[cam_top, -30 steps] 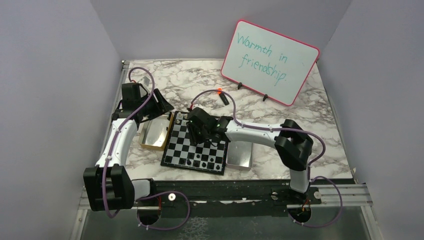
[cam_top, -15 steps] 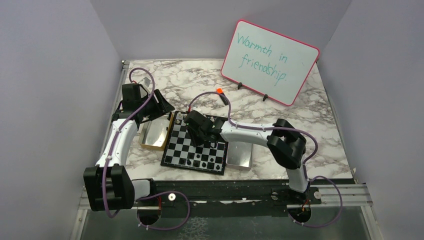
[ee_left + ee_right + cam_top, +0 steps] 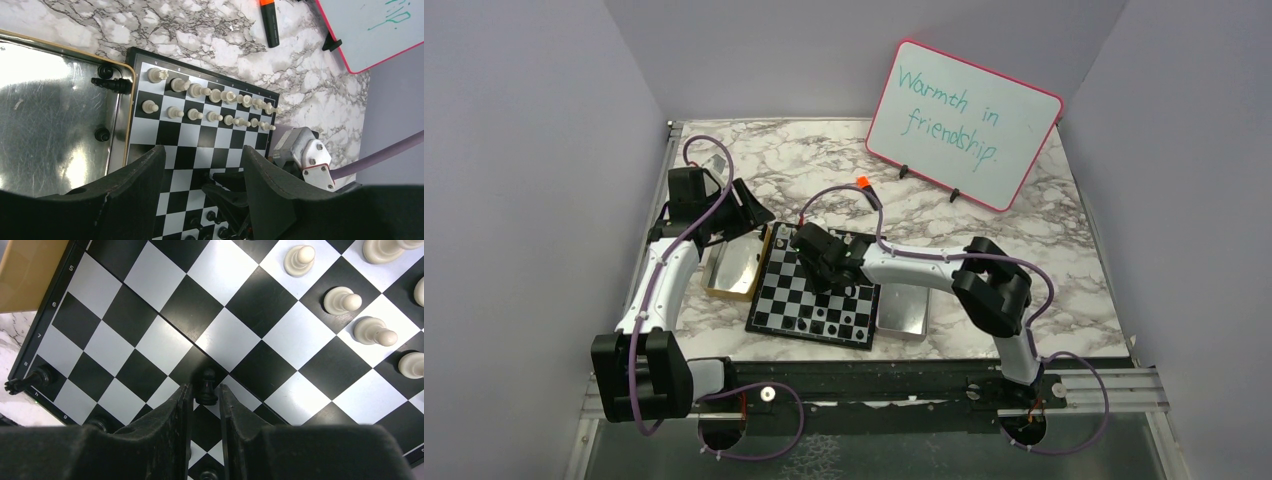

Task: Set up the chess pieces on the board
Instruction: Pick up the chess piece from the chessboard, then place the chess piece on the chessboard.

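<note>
1. Marble table (image 3: 824, 160): spreading across the middle of the overhead frame, carrying everything else.
2. Whiteboard (image 3: 964, 125): leaning upright in the upper right of that frame (pink rim, green handwriting).
3. Board (image 3: 786, 300): lying flat on the marble at lower centre of the overhead frame, sitting tight against a gold tray (image 3: 734, 268) on its left and just beside a silver tray (image 3: 904, 312) on its right.
4. Left gripper (image 3: 202, 150): hovering at bottom centre of the left wrist frame, above the gold tray's back right corner, standing released with jaws wide apart and grasping nothing.
5. Right gripper (image 3: 205, 388): reaching in at bottom centre of the right wrist frame, closing on a black pawn (image 3: 206, 375) from both sides (standing on its square or lifted off it: impossible to tell).
6. Marker (image 3: 270, 25): lying on bare marble at the top of the left wrist frame, orange cap pointing up-frame, well apart from the board.
7. Pale pieces (image 3: 214, 95): standing in two rows along the board's upper edge in the left wrist frame.
8. Black pieces (image 3: 114, 84): three resting in the gold tray at left of that frame, one lying on its side; others dotting the board's bottom rows.
</note>
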`<state>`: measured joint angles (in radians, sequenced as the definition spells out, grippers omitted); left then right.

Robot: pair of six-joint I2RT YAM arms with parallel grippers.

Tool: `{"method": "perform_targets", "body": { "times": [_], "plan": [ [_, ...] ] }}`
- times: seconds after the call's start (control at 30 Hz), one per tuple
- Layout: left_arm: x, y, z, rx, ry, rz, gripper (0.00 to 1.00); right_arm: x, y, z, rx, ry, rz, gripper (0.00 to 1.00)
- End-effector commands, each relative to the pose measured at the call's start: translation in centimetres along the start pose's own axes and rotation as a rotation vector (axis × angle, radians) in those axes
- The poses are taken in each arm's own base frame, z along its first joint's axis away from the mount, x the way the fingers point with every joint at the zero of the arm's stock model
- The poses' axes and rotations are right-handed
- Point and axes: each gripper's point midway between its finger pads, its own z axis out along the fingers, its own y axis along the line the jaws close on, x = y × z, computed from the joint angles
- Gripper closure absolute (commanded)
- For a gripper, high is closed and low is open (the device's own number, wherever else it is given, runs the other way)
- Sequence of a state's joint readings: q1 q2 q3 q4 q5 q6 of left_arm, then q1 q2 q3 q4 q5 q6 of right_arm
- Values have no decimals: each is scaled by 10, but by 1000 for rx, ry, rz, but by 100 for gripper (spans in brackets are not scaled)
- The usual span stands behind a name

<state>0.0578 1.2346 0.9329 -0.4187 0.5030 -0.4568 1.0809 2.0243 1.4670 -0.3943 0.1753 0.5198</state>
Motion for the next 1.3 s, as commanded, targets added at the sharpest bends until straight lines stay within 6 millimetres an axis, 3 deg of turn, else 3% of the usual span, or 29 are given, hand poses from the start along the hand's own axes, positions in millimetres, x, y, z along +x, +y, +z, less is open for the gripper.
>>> {"method": "perform_targets", "body": {
  "times": [0.0,0.2,0.3,0.43,0.63,0.67,0.87,1.0,1.27],
  "plan": [
    [4,-4,0,36,6,-5,41,2,6,5,4,2,-33,70],
    [4,-6,-1,48,10,-6,41,4,5,7,17,14,-57,72],
    [7,-9,-1,69,25,1,41,5,3,7,22,13,-70,80],
    [15,-19,-2,140,71,9,41,-10,-2,-5,29,-63,-117,82],
    [25,-51,-11,303,152,-14,44,-55,-1,-62,-63,-352,-276,87],
    [32,-78,-21,410,192,-6,45,-68,-4,-97,-104,-531,-391,89],
    [48,-124,-37,578,278,4,49,-85,-6,-148,-145,-773,-515,89],
    [56,-142,-46,642,317,26,53,-94,-4,-171,-162,-869,-542,89],
    [66,-148,-49,669,351,32,56,-95,5,-182,-202,-930,-623,89]
  ]
}}
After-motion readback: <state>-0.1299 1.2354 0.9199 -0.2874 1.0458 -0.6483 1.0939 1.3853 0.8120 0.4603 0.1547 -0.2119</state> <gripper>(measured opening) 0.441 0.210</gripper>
